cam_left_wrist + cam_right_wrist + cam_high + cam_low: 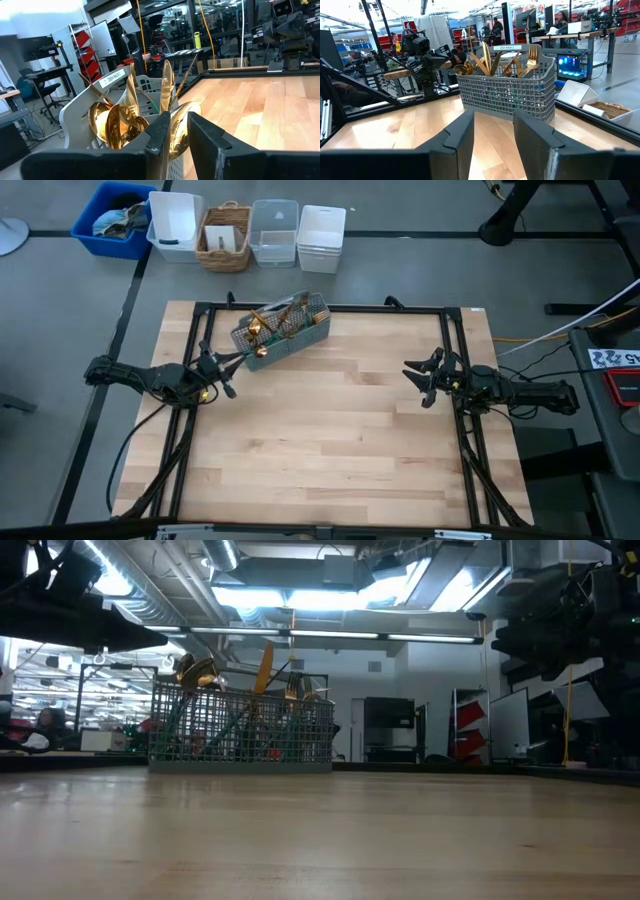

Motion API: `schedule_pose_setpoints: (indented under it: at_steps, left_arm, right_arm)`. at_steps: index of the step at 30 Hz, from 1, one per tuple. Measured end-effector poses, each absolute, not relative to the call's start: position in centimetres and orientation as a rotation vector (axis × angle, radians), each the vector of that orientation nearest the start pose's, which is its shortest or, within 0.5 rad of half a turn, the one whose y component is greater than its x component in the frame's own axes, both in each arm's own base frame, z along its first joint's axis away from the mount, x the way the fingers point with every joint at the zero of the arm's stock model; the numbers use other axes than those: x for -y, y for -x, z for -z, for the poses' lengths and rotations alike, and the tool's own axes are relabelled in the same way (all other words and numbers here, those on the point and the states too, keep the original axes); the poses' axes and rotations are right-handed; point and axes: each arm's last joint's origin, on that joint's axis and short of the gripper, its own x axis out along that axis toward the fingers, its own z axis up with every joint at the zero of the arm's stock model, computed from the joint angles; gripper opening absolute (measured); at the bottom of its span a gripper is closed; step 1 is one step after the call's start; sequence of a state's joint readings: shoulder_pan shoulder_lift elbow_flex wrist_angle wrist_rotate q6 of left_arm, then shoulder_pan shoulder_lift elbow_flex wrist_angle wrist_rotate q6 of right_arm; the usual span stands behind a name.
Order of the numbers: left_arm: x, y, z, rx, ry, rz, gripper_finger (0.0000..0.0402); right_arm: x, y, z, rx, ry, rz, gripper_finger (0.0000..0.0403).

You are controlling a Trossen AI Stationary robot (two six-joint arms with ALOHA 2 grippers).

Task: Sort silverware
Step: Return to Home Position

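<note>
1. The silverware (266,321) stands bunched in the grey mesh caddy (300,338). The gold spoon, fork and knife heads rise above the rim, and the teal handles point down inside the mesh.
2. The caddy rests on the table (330,440) at about 11 o'clock from the table's middle, near the far edge and turned at a slant.
3. The left end effector (228,372) hangs over the 9 o'clock side of the table, with the caddy just beside it at 1 o'clock. Its fingers are parted by a narrow gap and grip nothing; the gold spoon heads show close in front of them.
4. The right end effector (420,380) hangs over the 3 o'clock side, well apart from the caddy. Its fingers are partly open and empty.
5. On the floor beyond the table at 11 o'clock is a row of bins (225,235): one blue, several white or clear, and one wicker.
</note>
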State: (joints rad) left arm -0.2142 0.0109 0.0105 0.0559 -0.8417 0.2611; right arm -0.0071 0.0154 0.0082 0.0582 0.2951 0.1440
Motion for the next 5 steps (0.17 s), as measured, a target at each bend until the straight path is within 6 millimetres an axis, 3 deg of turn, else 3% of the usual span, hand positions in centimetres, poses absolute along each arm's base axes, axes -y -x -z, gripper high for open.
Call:
schedule_pose_setpoints:
  at_steps: [5]
  left_arm:
    - [-0.24, -9.05, -17.11, -0.033, -0.224, -0.63, 0.0059]
  right_arm:
    - [0.91, -9.67, -17.07, 0.072, -0.15, 0.298, 0.0138]
